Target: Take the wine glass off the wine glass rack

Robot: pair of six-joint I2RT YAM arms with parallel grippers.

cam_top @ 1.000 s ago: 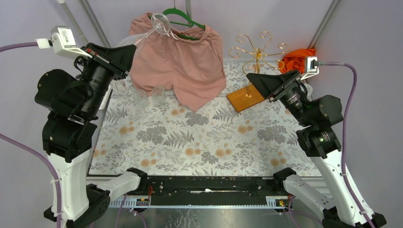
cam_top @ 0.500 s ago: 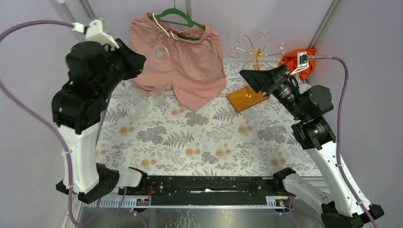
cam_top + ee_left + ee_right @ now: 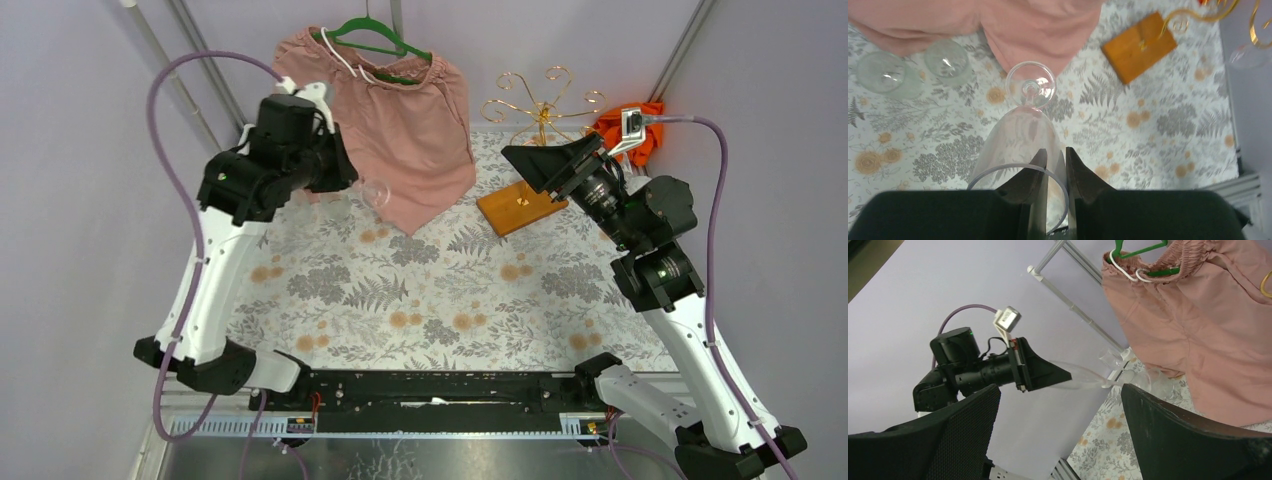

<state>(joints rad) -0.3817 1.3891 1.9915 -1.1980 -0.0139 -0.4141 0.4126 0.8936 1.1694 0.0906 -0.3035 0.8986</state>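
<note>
Left claw (image 3: 1054, 154): narrow, pinching the bowl wall of the wine glass (image 3: 1024, 125) at its rim.
Wine glass: off the rack (image 3: 1140, 47), in the air ahead of the claw, foot pointing away.
Doing it well: a thin-wall pinch looks fragile; I would lower slowly, foot first, squeeze unchanged.
Open room: bare table (image 3: 1158, 125) ahead-right of the claw.
Edges: small glasses (image 3: 946, 57) ahead-left, shorts (image 3: 1038, 25) beyond them; rack far right, by the wide-open right claw (image 3: 1060, 390).

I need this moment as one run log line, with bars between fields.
left gripper: shut on wine glass rim, off wine glass rack | right gripper: open, empty
</note>
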